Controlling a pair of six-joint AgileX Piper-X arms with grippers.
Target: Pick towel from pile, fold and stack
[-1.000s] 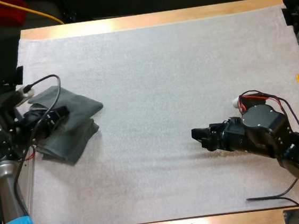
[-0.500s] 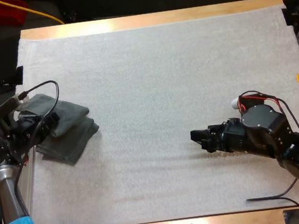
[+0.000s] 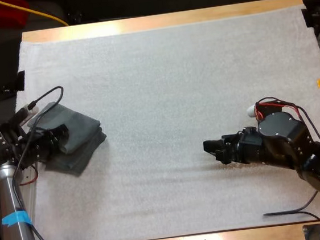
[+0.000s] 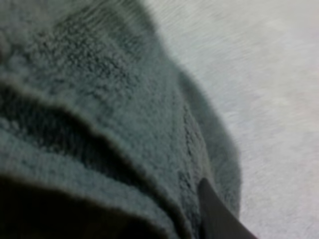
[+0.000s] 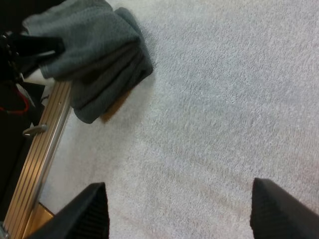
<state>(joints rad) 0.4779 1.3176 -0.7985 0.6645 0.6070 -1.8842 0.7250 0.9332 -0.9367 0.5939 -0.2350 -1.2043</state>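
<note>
The folded stack (image 3: 76, 151) of dark grey-green towels lies at the left edge of the white mat (image 3: 173, 84), about midway between the table's near and far sides. Its top towel (image 3: 79, 128) sits a little askew on the layer beneath, with one corner pointing toward the mat's middle. The left gripper (image 3: 58, 140) is at the stack's outer side, right over the mat's edge, and pinches the top towel's near fold. From the left wrist the towel's nap (image 4: 99, 99) presses close, with one black finger (image 4: 219, 216) showing against it at the bottom of the view. From the right wrist the same grip shows at a distance: the left gripper (image 5: 32, 45) is clamped across the bunched end of the top towel (image 5: 87, 30), which overhangs the darker layer below, next to the wooden table (image 3: 161, 20) edge. The right gripper (image 3: 210, 149) hovers over bare mat on the right half, well apart from the stack and aimed toward it. Its fingers (image 5: 92, 211) are spread wide with nothing between them.
</note>
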